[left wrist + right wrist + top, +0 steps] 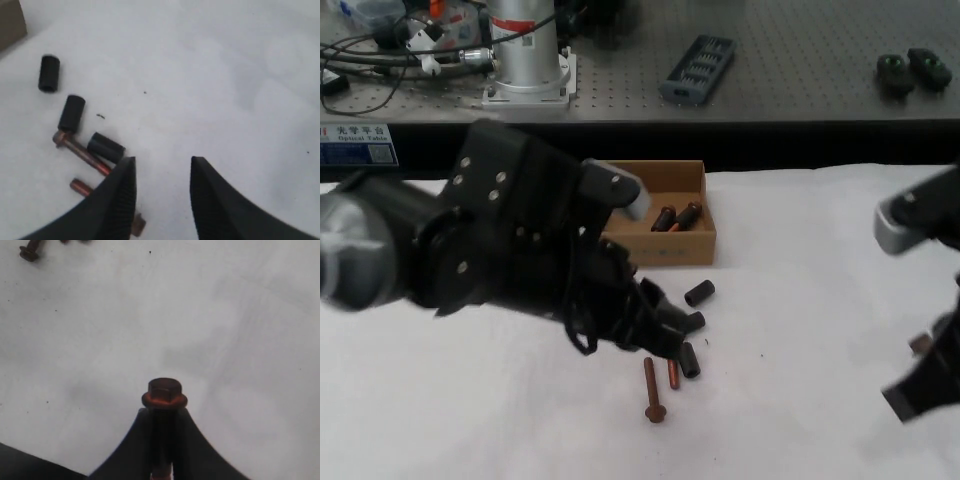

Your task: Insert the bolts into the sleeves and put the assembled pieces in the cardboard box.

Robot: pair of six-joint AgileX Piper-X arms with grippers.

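Left gripper: black ribbed fingers held apart, nothing gripped between, placed low over white cloth, just beside loose parts.
Right gripper: fingers closed on copper-coloured hex-head bolt, head left sticking out past fingertips.
Three black cylindrical sleeves and two loose copper-coloured bolts laid on cloth, near brown cardboard box.
Assembled pieces seen inside box.

The open cardboard box holds two assembled pieces. Three black sleeves lie at its 6 o'clock, with two copper bolts flat at their 7 o'clock. Another bolt sits head-out in the right gripper.
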